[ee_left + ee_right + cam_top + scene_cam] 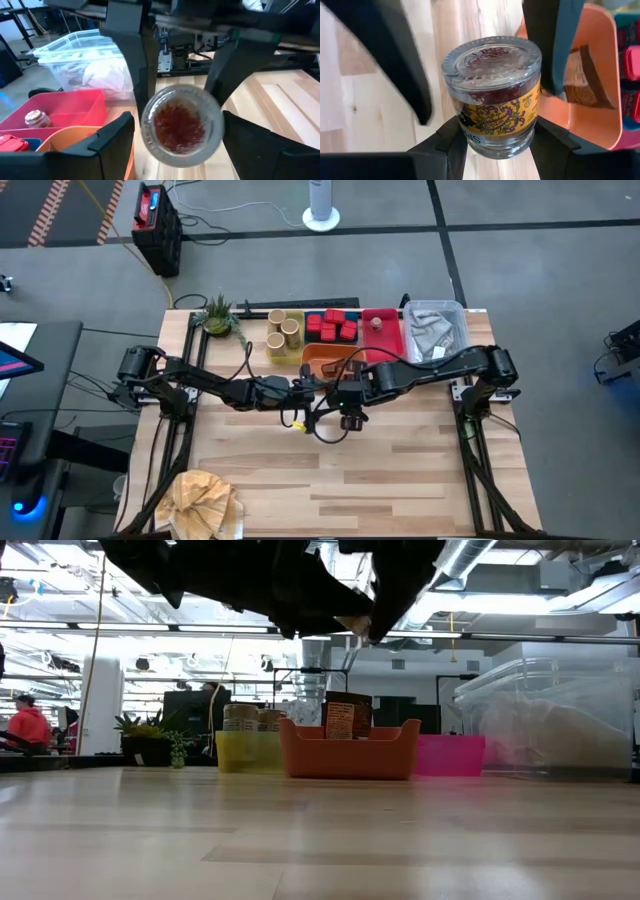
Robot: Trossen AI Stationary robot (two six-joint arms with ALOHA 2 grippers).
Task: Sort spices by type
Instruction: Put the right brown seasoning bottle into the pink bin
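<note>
A small glass jar (492,95) of red spice with a yellow label is held in the air just in front of the orange tray (325,358), between the two grippers. The right gripper (492,142) has its fingers closed on the jar's lower part. The left gripper (172,145) is at the same spot; its fingers stand on either side of the jar, though whether they press on it cannot be told. The orange tray holds a brown packet (582,80).
</note>
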